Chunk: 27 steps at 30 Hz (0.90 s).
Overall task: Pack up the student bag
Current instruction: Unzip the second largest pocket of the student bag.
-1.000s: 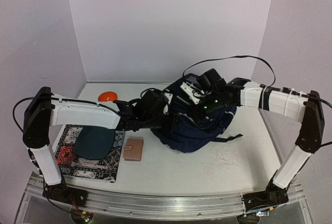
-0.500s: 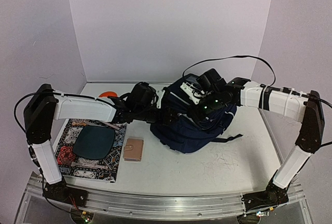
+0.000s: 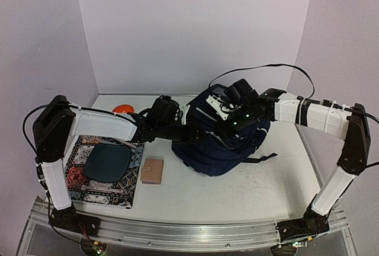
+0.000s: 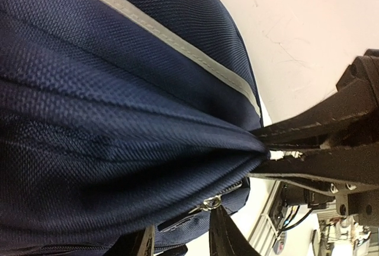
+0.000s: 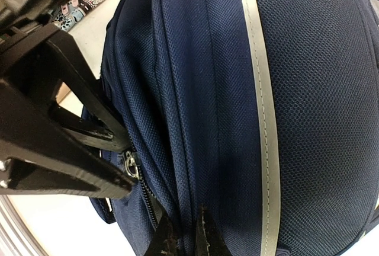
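The student bag [image 3: 228, 143] sits toward the back of the table [image 3: 237, 197], right of centre, with both our arms reaching in on it. We judge the step in hand to be opening it. The zip looks closed along the short stretch we can see, and the patterned book [image 3: 89, 185] and small brown case [image 3: 154, 171] lie unpacked on the table to its left, apart from it.

Our right jaws are closed tight on a fold of the bag's fabric, close by the zip line, and the cloth gathers into pleats where they pinch it. Our left jaws stand part-way apart with the metal zip pull [image 4: 210, 202] between them. We cannot tell whether they clamp it or only straddle it.

To do this well, we should seat the left jaws squarely on the pull before hauling, since it is small, shiny and likely to slip out. Then we draw along the line of the zip track, not away from the bag. Meanwhile the right jaws hold the fabric taut against that draw, so the soft shell does not bunch and jam the slider. If the whole bag starts to slide on the table, we should ease off and re-anchor.
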Motion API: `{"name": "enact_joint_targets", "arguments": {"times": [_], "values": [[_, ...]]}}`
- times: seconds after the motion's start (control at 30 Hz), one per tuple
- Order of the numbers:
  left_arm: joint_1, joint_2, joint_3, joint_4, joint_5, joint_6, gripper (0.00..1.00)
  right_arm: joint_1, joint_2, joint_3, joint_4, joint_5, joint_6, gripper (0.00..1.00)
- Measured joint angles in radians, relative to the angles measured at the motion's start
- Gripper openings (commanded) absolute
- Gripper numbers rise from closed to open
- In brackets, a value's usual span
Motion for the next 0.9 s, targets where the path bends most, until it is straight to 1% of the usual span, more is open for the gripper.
{"name": "enact_joint_targets", "arguments": {"times": [0.13,0.27,0.33,0.37,0.57,0.7,0.9], "values": [[0.000,0.020,0.001,0.022,0.002,-0.029,0.25,0.000,0.000,0.000,-0.005,-0.001,0.000,0.00],[0.000,0.045,0.001,0.047,0.004,-0.045,0.09,0.000,0.000,0.000,-0.012,-0.001,0.000,0.00],[0.000,0.054,0.002,0.058,0.013,-0.054,0.03,0.000,0.000,0.000,-0.015,-0.001,0.000,0.00],[0.000,0.057,0.002,0.064,0.017,-0.056,0.01,0.000,0.000,0.000,-0.017,-0.001,0.000,0.00],[0.000,0.050,-0.004,0.072,0.021,-0.062,0.00,-0.001,0.000,0.000,-0.018,0.001,0.000,0.00],[-0.002,0.014,-0.045,0.087,0.014,-0.062,0.00,-0.001,-0.002,0.000,-0.013,0.002,-0.001,0.00],[-0.010,-0.075,-0.122,0.103,-0.073,-0.056,0.00,0.004,-0.014,0.000,-0.010,0.003,-0.002,0.00]]}}
